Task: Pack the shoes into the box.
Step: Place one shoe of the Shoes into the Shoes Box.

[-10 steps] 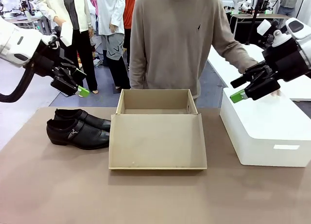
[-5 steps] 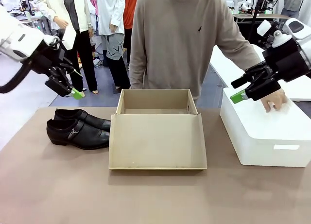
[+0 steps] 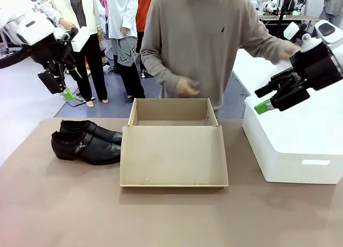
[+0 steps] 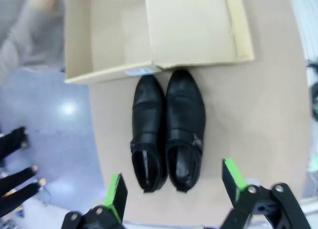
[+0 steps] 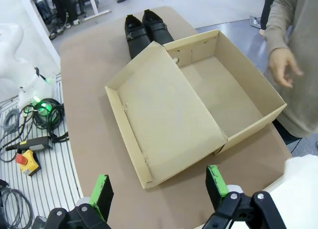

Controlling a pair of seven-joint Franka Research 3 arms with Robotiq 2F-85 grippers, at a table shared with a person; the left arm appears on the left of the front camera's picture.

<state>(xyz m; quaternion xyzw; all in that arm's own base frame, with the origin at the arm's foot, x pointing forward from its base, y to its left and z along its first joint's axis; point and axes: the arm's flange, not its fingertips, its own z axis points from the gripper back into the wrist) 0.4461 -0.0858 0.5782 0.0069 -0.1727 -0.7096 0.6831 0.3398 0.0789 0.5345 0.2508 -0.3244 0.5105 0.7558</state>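
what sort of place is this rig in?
Probably a robotics lab: coiled cables and what looks like a yellow emergency-stop button lie beside the table, with bystanders standing behind.

**White arms, black claws, green tips**

We see two glossy white arms with rounded shells. The left arm runs into a black wrist block. Its black two-finger left claw carries bright green pads, and small silver pins sit at the finger joints. The right arm has a pale grey cap near its wrist. We find the black two-finger right claw built the same way, with the same green tips and silver joints.
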